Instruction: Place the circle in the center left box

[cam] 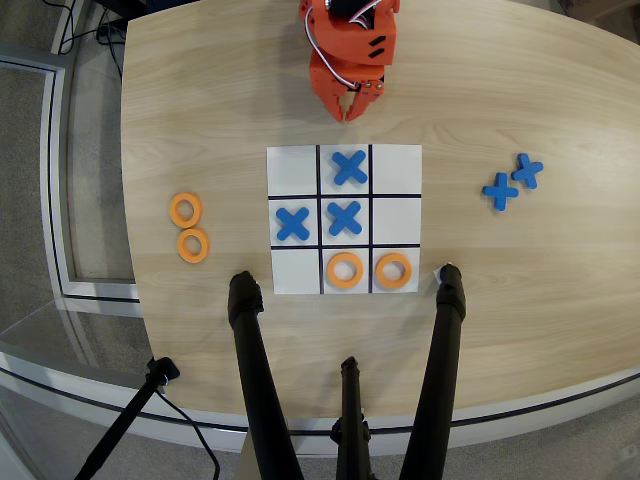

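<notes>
Two loose orange rings lie on the table left of the sheet, one above the other. Two more orange rings sit in the sheet's bottom row, in the middle cell and the right cell. The middle-row right cell of the white 3x3 sheet is empty. Blue crosses fill the top middle, middle left and centre cells. My orange gripper hangs at the table's far side above the sheet, its fingers together, holding nothing.
Two spare blue crosses lie on the table right of the sheet. Black tripod legs stand at the near edge, one leg's foot close to the sheet's bottom right corner. The table edge curves away on the left.
</notes>
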